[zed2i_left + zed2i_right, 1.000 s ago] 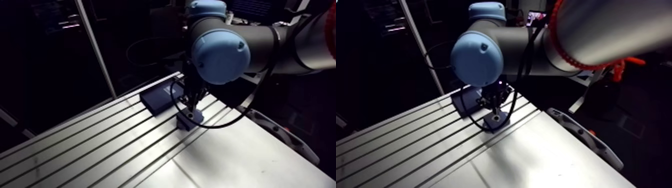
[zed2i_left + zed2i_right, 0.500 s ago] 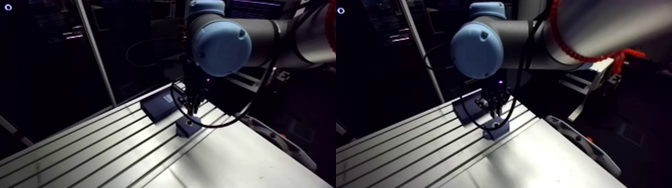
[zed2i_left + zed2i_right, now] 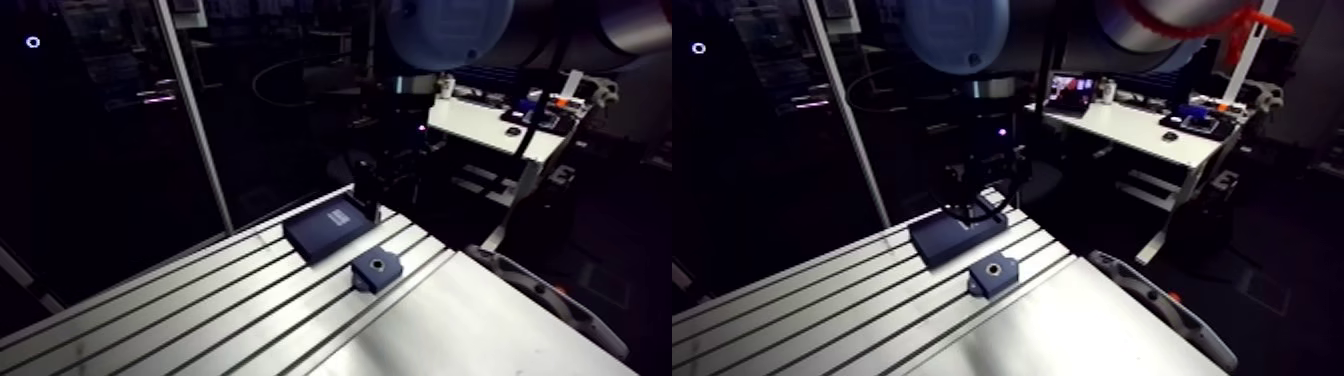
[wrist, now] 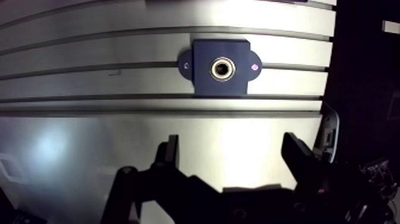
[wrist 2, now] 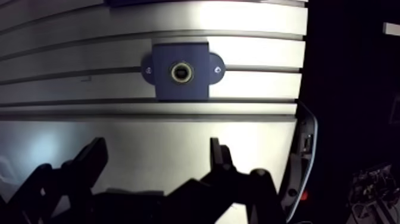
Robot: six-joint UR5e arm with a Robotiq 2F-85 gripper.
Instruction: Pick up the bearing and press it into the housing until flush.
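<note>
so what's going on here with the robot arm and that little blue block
One robot arm is on a bearing-press job. Its gripper hangs open and empty above the slotted table, with the blue housing ahead of it. A brass-coloured bearing sits in the housing's bore; whether it is fully flush can't be told from here. A dark flat box lies beside the housing.
</note>
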